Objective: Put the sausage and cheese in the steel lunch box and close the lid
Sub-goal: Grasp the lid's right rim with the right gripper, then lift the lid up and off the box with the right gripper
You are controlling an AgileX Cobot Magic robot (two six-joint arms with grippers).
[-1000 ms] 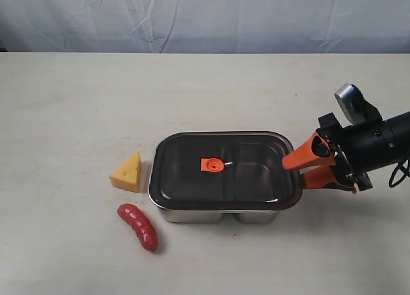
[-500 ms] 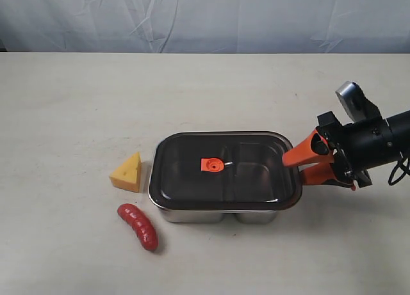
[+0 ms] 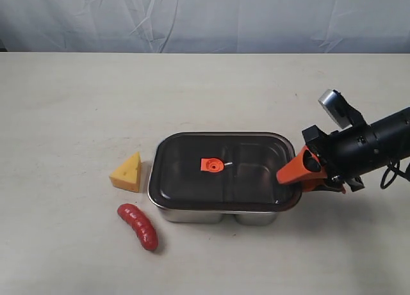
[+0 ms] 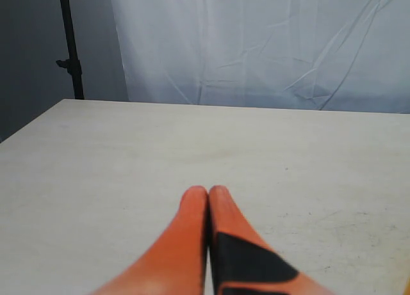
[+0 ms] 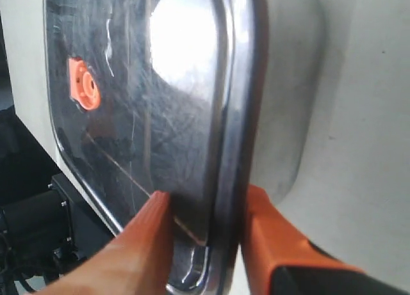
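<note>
The steel lunch box (image 3: 192,215) stands mid-table with the dark see-through lid (image 3: 192,170) lying on it, orange valve (image 3: 211,164) at its centre. Left of the box sits the yellow cheese (image 3: 127,173); the red sausage (image 3: 138,226) lies in front of it. My right gripper (image 3: 288,180) is at the box's right end. In the right wrist view its fingers straddle the lid (image 5: 141,103) at its edge, one on top and one under the rim, with the gripper (image 5: 205,208) still closing. My left gripper (image 4: 208,191) is shut and empty over bare table.
The beige table (image 3: 77,103) reaches back to a white curtain (image 3: 205,20). A dark stand pole (image 4: 69,45) rises beyond the table's far corner in the left wrist view. The steel box wall (image 5: 288,84) shows beside the lid rim.
My right gripper has slid left onto the lid's right edge and its fingers are closing from about half open around that edge. Cheese, sausage and box have not moved.
</note>
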